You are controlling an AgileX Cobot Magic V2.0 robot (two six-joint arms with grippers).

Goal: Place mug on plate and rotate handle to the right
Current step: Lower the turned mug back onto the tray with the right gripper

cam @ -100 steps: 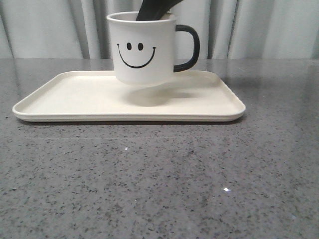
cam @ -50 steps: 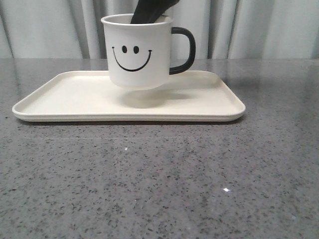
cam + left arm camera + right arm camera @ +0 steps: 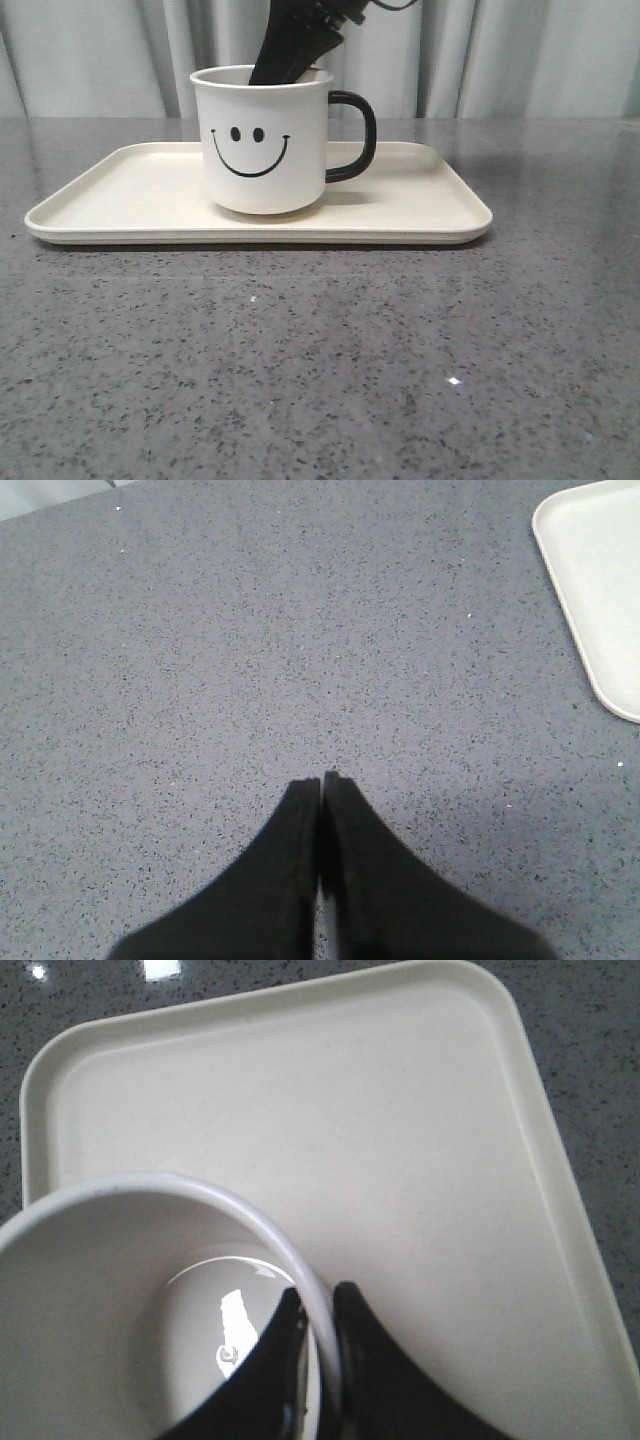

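My right gripper (image 3: 318, 1360) pinched the rim of the white smiley-face ceramic mug (image 3: 262, 140) — it sat on the cream rectangular tray (image 3: 420, 205), black loop handle (image 3: 352, 135) rightward. Glossy, rigid, breakable — rim hold suited.

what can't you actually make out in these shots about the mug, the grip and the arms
- Front view: the right gripper dips into the mug; the mug wall hides its fingertips.
- Front view: the mug base against the plate looks seated, but true contact can't be confirmed.
- Right wrist view: the handle is cut off; only the rim shows.
- Left wrist view: the left gripper faces table; no mug visible.
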